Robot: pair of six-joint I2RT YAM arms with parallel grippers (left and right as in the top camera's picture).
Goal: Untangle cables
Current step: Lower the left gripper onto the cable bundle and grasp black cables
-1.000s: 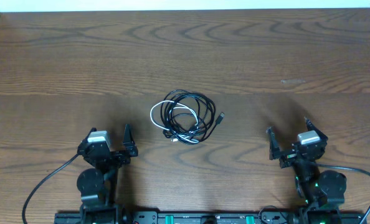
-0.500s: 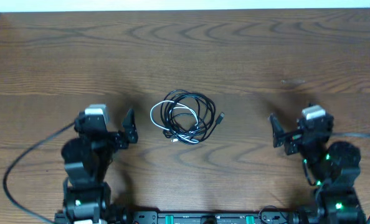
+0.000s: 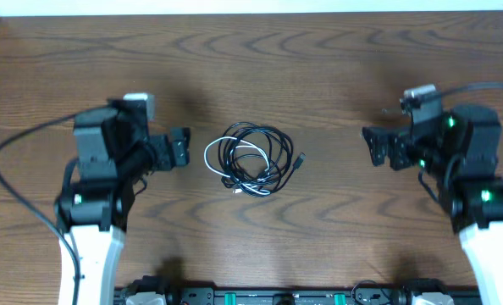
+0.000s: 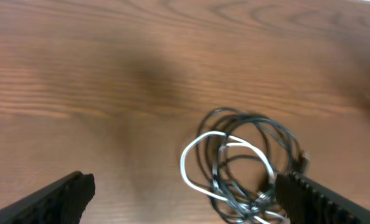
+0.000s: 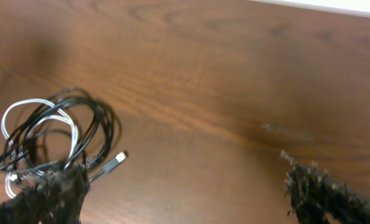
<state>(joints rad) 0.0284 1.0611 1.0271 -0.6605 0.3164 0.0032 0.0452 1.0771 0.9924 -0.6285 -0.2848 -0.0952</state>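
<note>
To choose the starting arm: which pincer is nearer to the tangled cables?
Left. The left pincer is close beside the cables, on their left; the right pincer stands farther off, on their right.

dark wood-grain table (image 3: 319,68); white strip (image 3: 251,7) along far edge; faint pale scuff (image 5: 286,131) on table.

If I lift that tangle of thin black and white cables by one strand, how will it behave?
Probably floppy: the tangle of thin black and white cables lies in loose, uneven loops. Likely light, given thin cords. Interwoven loops would likely rise as one clump, plug end dangling.
</note>
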